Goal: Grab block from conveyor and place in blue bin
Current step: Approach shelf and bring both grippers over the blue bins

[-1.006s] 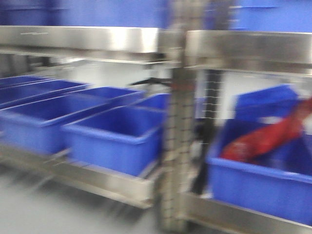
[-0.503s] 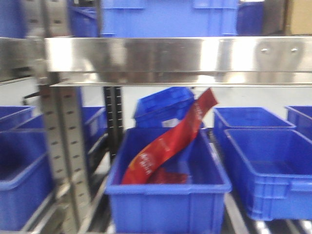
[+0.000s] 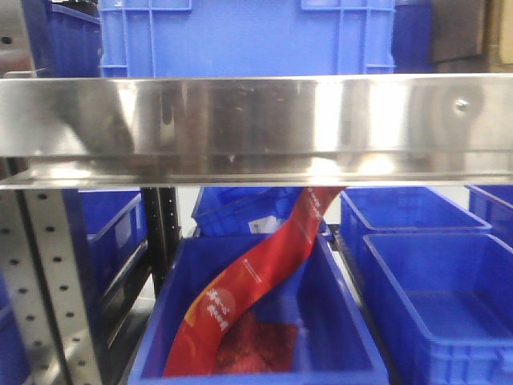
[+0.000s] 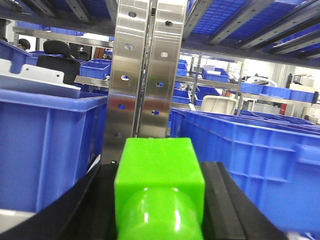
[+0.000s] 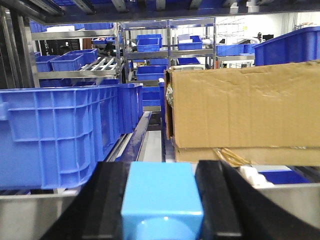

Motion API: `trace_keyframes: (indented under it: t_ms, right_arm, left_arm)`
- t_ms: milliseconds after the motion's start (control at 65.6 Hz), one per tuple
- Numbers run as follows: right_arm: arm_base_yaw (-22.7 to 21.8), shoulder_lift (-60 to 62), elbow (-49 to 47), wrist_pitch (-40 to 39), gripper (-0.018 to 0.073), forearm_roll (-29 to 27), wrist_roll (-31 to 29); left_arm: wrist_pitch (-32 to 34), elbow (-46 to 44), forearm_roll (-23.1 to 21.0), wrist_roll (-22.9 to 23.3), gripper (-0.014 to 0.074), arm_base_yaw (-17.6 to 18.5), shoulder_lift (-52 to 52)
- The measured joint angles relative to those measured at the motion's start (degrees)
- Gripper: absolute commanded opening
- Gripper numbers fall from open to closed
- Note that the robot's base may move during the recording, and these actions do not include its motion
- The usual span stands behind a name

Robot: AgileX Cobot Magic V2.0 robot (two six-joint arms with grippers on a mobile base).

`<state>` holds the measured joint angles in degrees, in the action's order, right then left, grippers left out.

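Neither gripper shows in the front view. In the left wrist view my left gripper (image 4: 160, 167) is shut on a bright green block (image 4: 159, 175), black fingers (image 4: 92, 200) pressing both its sides. In the right wrist view my right gripper (image 5: 161, 167) is shut on a light blue block (image 5: 161, 192). Straight ahead in the front view, a blue bin (image 3: 354, 309) on the lower shelf holds a long red bag (image 3: 256, 281). Another blue bin (image 3: 417, 238) beside it on the right has nothing in it. The conveyor is out of view.
A steel shelf rail (image 3: 256, 120) crosses the front view above the bins, with a perforated post (image 3: 56, 289) at the left. A steel upright (image 4: 136, 70) rises just beyond the green block, blue bins on both sides. A cardboard box (image 5: 240, 110) and a blue bin (image 5: 55, 135) flank the right gripper.
The front view has swung across the rack: the bin with the red bag went from the right edge to the centre and now looks closer. The blur has gone.
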<state>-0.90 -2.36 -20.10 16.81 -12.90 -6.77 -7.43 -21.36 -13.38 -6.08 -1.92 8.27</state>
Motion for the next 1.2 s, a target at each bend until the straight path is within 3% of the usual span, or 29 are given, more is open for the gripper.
trace_keyframes:
  t_ms: [1204]
  right_arm:
    - [0.0,0.0,0.0,0.0,-0.0167,0.0,0.0]
  left_arm:
    - [0.0,0.0,0.0,0.0,-0.0111,0.0,0.0]
